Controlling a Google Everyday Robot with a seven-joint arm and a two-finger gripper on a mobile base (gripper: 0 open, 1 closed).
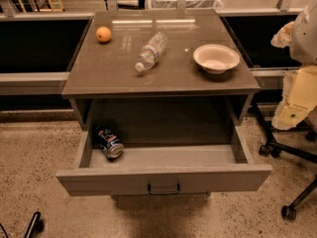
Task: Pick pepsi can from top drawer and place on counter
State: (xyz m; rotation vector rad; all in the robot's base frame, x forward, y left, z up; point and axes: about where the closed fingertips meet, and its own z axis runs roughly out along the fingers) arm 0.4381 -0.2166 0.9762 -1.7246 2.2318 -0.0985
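Note:
The pepsi can (pixel 109 143) lies on its side in the left front corner of the open top drawer (pixel 163 178), with its silver end toward the drawer front. The drawer is pulled out, and its dark handle (pixel 163 188) is at the middle of the front panel. The counter (pixel 114 68) is the glossy grey-brown top above the drawer. My gripper is in view. Its white and cream parts (pixel 299 83) show at the right edge, away from the drawer and the can.
On the counter lie a clear plastic water bottle (pixel 151 51) on its side in the middle, an orange (pixel 103 34) at the back left and a white bowl (pixel 216 58) at the right. Chair legs with casters (pixel 287 152) stand on the floor at the right. A dark object (pixel 33 224) is at the bottom left.

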